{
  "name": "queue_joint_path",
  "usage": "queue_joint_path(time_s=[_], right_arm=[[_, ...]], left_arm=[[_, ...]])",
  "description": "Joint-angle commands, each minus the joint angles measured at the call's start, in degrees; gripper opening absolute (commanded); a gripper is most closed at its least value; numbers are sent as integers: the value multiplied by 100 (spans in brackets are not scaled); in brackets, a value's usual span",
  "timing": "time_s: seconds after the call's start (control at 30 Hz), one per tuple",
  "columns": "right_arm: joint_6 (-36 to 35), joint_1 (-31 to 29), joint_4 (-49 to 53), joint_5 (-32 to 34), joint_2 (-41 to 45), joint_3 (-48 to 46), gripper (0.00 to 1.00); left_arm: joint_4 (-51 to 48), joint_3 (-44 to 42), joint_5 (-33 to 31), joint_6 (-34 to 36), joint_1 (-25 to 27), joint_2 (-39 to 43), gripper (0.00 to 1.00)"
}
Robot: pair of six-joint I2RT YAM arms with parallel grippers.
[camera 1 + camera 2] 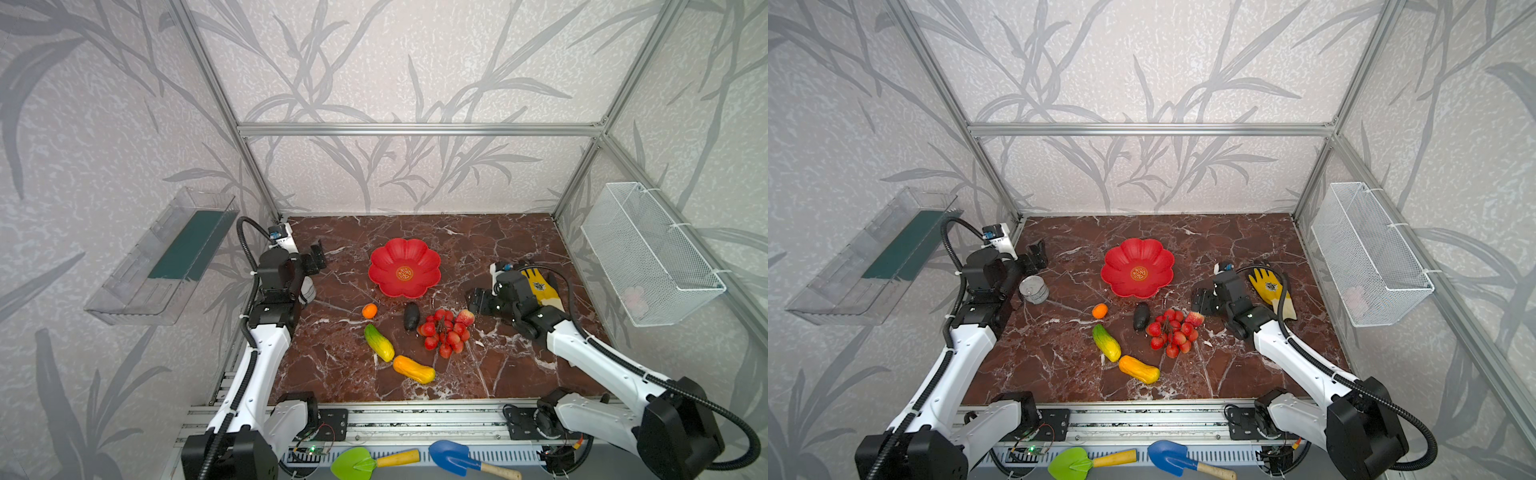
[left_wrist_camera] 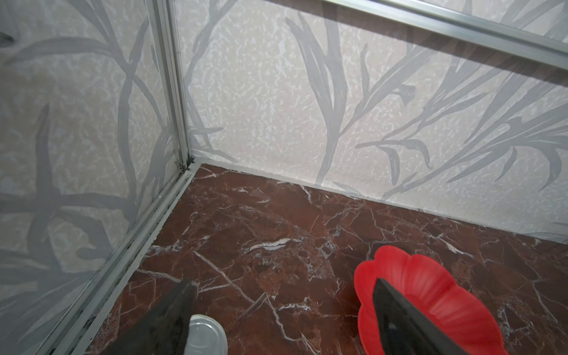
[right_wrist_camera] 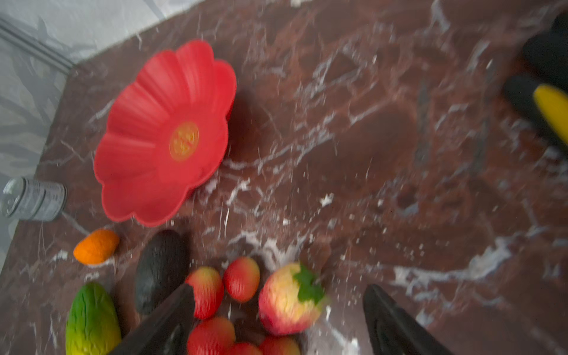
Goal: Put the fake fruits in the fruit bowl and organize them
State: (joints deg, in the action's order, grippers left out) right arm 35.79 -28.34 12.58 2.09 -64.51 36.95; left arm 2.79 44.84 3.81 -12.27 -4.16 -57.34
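Beside the fruit bowl [image 1: 404, 268] lie fake fruits [image 1: 444, 334]

The left arm [image 1: 266, 353] and the right arm [image 1: 598, 361] have white shells and black joints. A black ribbed hose [image 1: 240, 232] runs along each, fixed with white ties. Toward the red bowl [image 1: 386, 257], each wrist carries a white camera [image 1: 284, 239] with a blue part.
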Motion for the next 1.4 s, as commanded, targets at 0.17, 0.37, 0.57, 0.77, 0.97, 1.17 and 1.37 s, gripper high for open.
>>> queue_joint_path(time_s=[0.17, 0.37, 0.57, 0.77, 0.97, 1.17, 1.37], right_arm=[[1095, -150, -107, 236, -245, -322, 83], [1313, -149, -513, -236, -1163, -97, 79], [1395, -163, -1015, -262, -1736, -99, 66], [819, -162, -890, 116, -1744, 284, 41], [-483, -437, -542, 345, -2107, 1602, 34], [-1588, -843, -72, 233, -3652, 3614, 34], [-2215, -875, 954, -35, -5521, 5721, 35]], left_arm=[[7, -437, -346, -179, -15, 631, 91], [-26, -442, -410, -144, -23, 595, 91], [-29, -437, -356, -178, -24, 535, 92], [-33, -432, -376, -181, -23, 505, 92], [-19, -452, -362, -227, -24, 498, 92], [-32, -449, -352, -249, -24, 449, 92], [-85, -424, -332, -258, -20, 390, 91]])
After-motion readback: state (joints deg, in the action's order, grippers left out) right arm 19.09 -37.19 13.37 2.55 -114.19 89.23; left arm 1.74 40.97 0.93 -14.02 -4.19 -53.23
